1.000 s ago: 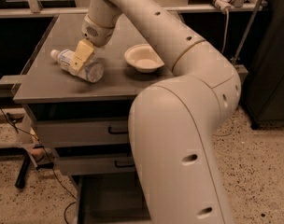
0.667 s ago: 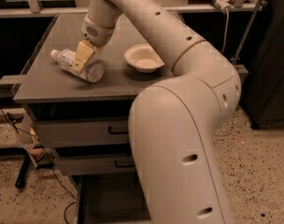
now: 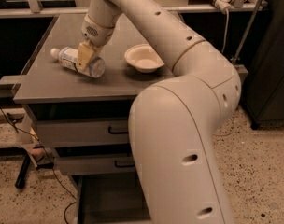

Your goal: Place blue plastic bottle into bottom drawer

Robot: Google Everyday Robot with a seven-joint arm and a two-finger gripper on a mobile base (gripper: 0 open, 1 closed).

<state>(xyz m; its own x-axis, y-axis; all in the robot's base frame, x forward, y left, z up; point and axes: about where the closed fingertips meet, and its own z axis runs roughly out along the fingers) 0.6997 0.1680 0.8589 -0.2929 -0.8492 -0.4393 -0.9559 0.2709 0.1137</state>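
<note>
Cabinet top (image 3: 53, 85): bottle (image 3: 66, 58) under tool (image 3: 87, 62), bowl (image 3: 143, 58)

No text, brand, number or sign can be read. A pale label is seen on the blue plastic bottle (image 3: 66, 58), but its print cannot be made out. The gripper (image 3: 87, 65) is positioned at the bottle, above the counter (image 3: 48, 85).

The bottle (image 3: 67, 58), clear plastic with a white cap and a pale blue-and-white label, is lying on its side near the bench's left edge, its cap pointing toward that edge. The gripper (image 3: 87, 62) is sitting over its base end. The bottom drawer (image 3: 104, 195), a shallow grey tray, is standing pulled open below the front edge.
</note>
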